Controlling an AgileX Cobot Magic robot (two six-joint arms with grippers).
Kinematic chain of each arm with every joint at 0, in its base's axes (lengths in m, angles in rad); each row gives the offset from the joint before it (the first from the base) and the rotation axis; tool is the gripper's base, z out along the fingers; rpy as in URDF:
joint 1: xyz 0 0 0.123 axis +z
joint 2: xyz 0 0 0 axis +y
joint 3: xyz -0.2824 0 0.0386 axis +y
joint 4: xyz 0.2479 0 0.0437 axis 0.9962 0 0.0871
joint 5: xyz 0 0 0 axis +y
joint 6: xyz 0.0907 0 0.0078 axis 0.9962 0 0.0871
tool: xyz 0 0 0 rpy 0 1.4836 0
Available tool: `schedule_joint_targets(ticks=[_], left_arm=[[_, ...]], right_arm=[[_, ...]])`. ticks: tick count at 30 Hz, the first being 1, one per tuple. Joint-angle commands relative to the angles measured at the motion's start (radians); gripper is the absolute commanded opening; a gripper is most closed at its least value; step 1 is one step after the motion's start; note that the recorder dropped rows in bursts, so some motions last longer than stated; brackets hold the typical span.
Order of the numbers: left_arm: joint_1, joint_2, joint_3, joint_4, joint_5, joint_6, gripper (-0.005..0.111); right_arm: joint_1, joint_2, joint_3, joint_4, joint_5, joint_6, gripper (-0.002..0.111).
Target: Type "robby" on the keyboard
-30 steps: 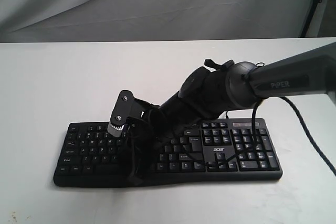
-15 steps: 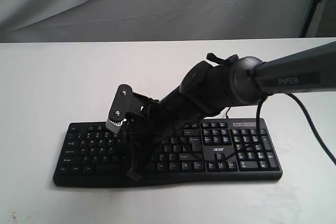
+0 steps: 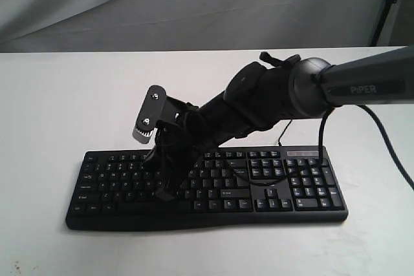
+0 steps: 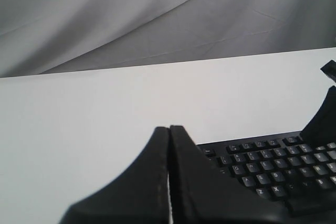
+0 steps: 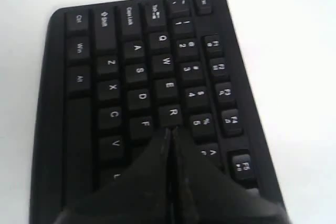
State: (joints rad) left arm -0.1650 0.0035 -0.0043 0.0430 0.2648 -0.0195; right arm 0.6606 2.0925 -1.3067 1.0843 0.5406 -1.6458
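The black keyboard [image 3: 284, 189] lies on the white table near its front edge, with white legends and a number pad at its right end. My right gripper [image 3: 162, 196] reaches across from the right and points down over the keyboard's left half, shut and holding nothing. In the right wrist view its tip [image 5: 169, 129] sits right at the R key [image 5: 171, 113]; whether it touches a key I cannot tell. My left gripper [image 4: 169, 128] is shut and empty, off the keyboard's [image 4: 262, 169] left end, and does not show in the exterior view.
The white table [image 3: 65, 108] stretches back to a grey cloth backdrop [image 3: 194, 4]. The right arm's black cable [image 3: 381, 153] hangs down to the table at the right, past the keyboard's number pad end.
The right arm has lifted and drawn back from the bottom key row. Its shut tip now stands over a row farther from the front edge. The keyboard has not shifted.
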Motion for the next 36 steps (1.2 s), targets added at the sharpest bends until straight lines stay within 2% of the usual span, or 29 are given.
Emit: schedule_joint_targets(ticks=[1,36], left_arm=[[-0.006,-0.003,0.004,0.005,-0.005,-0.003,0.0],[-0.006,-0.003,0.004,0.005,-0.005,-0.003,0.0]], right_arm=[[-0.034,0.027,-0.046,-0.002,0.077,0.007,0.0],[-0.036,0.044,-0.056,-0.039,0.052,0.019,0.0]])
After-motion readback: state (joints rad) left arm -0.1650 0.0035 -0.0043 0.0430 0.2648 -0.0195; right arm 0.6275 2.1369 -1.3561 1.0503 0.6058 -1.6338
